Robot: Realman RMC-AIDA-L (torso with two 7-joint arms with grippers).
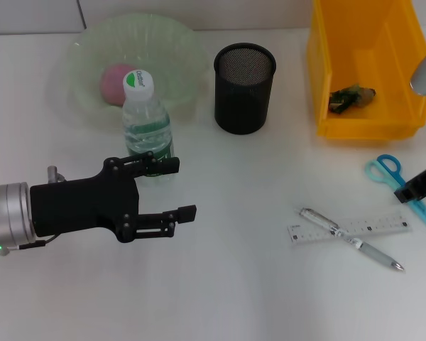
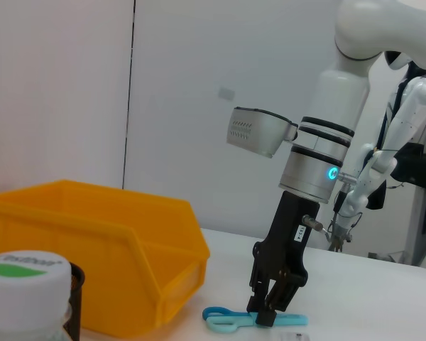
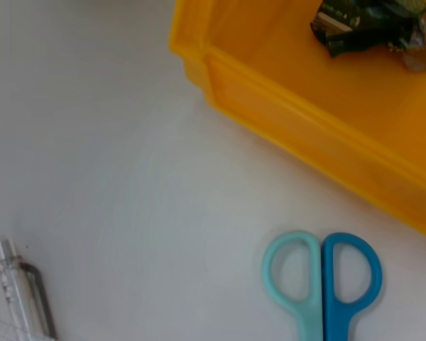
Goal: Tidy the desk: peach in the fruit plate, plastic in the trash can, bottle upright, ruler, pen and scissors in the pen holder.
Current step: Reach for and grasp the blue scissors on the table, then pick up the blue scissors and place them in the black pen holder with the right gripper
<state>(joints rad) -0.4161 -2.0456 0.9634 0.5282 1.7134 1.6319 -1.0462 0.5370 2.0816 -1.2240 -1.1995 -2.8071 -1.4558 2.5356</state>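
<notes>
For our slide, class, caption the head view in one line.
Left gripper open beside the upright bottle; right gripper down at the scissors; pen and ruler crossed on the desk.

Black angular left hand [image 1: 176,190] on silver wrist, green light; white-and-silver right arm [image 2: 331,128]

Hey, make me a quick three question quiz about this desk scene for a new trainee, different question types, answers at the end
1. True or false: the bottle is lying on its side.
2. Which item is the right gripper down at? A) pen B) scissors C) ruler
3. Fill in: the crumpled plastic lies in the yellow ____.

Key:
1. False; it stands upright beside the open left gripper.
2. B
3. bin
</notes>
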